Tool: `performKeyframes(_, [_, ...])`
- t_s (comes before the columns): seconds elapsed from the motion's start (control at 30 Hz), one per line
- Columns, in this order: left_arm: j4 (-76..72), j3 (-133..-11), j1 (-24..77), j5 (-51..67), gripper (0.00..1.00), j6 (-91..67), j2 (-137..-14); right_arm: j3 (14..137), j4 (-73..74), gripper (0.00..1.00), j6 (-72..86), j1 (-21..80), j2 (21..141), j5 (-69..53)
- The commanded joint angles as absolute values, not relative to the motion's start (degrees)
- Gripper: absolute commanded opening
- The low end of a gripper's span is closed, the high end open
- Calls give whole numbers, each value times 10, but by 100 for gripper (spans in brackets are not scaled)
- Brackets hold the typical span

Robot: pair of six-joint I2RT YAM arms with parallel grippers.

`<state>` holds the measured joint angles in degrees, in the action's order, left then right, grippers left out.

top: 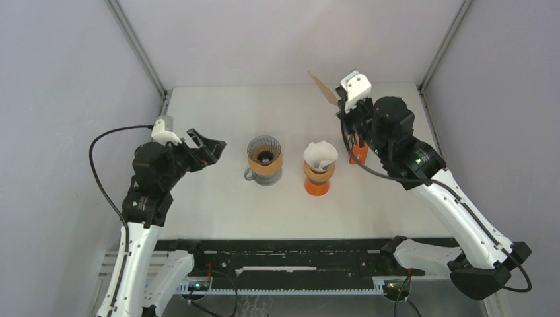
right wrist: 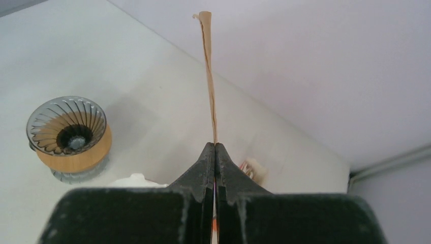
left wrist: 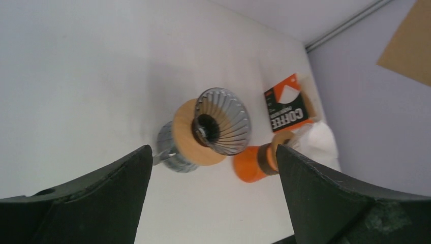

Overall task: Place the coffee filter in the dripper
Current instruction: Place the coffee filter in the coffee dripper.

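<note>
Right wrist: brown filter [right wrist: 209, 76] pinched between fingers [right wrist: 201, 173].

The right gripper [right wrist: 215, 147] fills the bottom centre of the frame, its two dark fingers pressed together. They pinch a brown coffee filter [right wrist: 209, 76], seen edge-on as a thin strip that rises from the fingertips to the top of the frame. At the left, a ribbed glass dripper [right wrist: 68, 133] with a wooden collar stands on the white table [right wrist: 127, 66]. A white rounded shape [right wrist: 136, 180] peeks out just left of the fingers, and a small blurred object [right wrist: 252, 169] lies just right of them. A pale wall [right wrist: 330, 66] fills the upper right.
</note>
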<state>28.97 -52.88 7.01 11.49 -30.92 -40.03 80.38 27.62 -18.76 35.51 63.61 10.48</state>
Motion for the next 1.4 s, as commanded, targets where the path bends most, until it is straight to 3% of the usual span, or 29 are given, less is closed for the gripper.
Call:
performKeyframes(0.0, [242, -555, 69, 185, 95, -402, -393, 781, 152, 0, -310, 433, 622, 195])
performKeyframes(0.2, [127, -509, 75, 262, 95, -522, -381, 715, -15, 0, -426, 548, 621, 304])
performKeyframes(0.43, [27, -460, 105, 245, 94, -623, -361, 654, -132, 0, -473, 616, 639, 342])
performKeyframes(0.8, [-75, -375, 167, 200, 78, -743, -362, 647, -99, 0, -397, 654, 703, 343])
performKeyframes(1.37, [-196, -270, 170, 131, 68, -877, -370, 646, -77, 0, -374, 689, 772, 361])
